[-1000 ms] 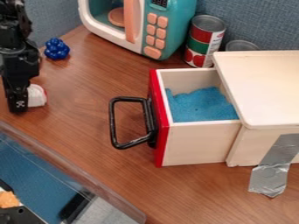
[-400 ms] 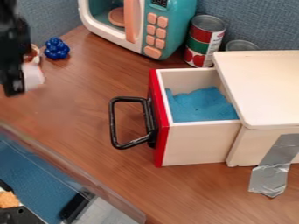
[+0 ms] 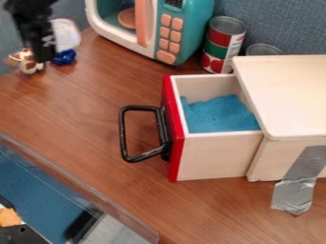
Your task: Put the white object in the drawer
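Pinching, seemingly, the white object in the claw outside the drawer, risking rim snags if carried low.

Little we can read for sure.
We see what may be digits on the toy microwave's display; the can's label print is too small.

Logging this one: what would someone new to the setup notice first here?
Most likely the open drawer at the centre right, with its red front, black handle and blue filling. Next, the teal toy microwave stands out at the top. At the upper left, the black tool holds the white object up, well away from the drawer.
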`<state>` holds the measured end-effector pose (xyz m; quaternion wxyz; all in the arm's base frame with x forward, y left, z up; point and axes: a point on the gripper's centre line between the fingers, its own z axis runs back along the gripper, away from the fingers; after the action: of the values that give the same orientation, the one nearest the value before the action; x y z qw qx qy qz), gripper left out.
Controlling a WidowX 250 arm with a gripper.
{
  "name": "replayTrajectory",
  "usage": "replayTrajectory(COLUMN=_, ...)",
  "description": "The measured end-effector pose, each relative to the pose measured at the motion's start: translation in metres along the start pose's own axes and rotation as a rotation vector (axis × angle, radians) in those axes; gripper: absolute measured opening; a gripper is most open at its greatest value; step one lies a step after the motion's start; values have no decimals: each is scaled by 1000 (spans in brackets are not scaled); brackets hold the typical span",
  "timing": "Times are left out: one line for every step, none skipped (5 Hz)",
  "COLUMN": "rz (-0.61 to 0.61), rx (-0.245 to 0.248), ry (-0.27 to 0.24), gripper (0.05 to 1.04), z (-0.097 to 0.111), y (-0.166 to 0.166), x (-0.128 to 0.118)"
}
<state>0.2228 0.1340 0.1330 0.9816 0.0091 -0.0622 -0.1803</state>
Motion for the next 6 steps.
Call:
replayTrajectory(rz=27, rx=25, ry=21, gripper=593, z=-6, y=-23, x=26)
replayTrajectory(rz=35, rx=53, ry=66, gripper=593, z=-16, y=-49, x=49)
replayTrajectory(rz=73, rx=32, ry=121, gripper=593, z=-31, y=-67, x=70)
replayTrajectory(rz=88, rx=18, ry=134, gripper=593, z=-32, y=-84, x=91)
replayTrajectory(rz=128, rx=-28, ry=112, gripper=593, z=-19, y=-93, x=104)
replayTrajectory(rz=163, rx=-74, ry=106, gripper=593, z=-3, y=-108, x=112)
